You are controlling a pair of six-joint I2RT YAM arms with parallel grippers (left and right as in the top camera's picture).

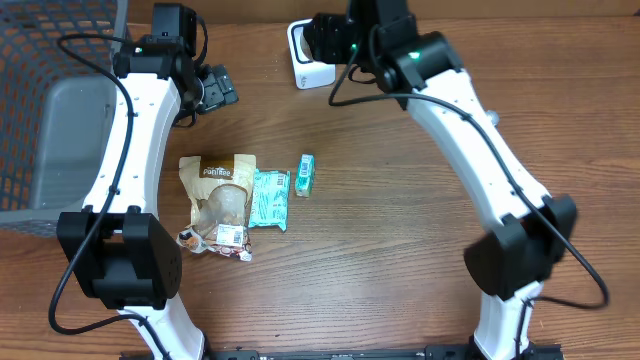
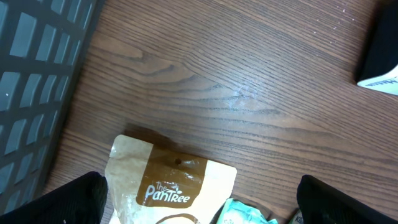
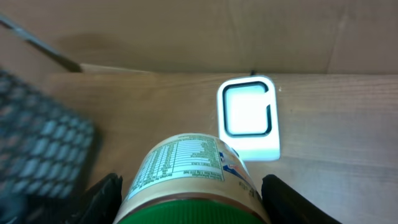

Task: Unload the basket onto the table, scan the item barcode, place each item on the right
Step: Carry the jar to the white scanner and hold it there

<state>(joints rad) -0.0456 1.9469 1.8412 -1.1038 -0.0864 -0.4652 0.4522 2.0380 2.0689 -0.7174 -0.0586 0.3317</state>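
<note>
The jar (image 3: pixel 193 180), green-lidded with a printed nutrition panel on top, sits pinched between the fingers of the right gripper (image 3: pixel 196 205), its body pointing forward from the hand. Just ahead of that hand and slightly to its right, the white scanner (image 3: pixel 249 118) faces up from the wooden table (image 3: pixel 348 137), apart from the jar.

The step in hand appears to be presenting the jar to the scanner. No barcode shows on the visible part of the label, so the next move likely calls for rolling the jar until the code faces the scanner's window, then bringing it closer.

The left gripper (image 2: pixel 202 199) hangs with its fingers spread wide and nothing between them. The brown Pantree pouch (image 2: pixel 168 186) lies directly below it, and the dark mesh basket (image 2: pixel 31 74) is off to its left.

Only the right wrist view shows the jar. From overhead it is hidden under the right gripper (image 1: pixel 325 40), which also covers part of the scanner. The overhead view shows the teal packet (image 1: pixel 268 198) and small teal box (image 1: pixel 305 173) lying beside the pouch, well behind the left gripper.
</note>
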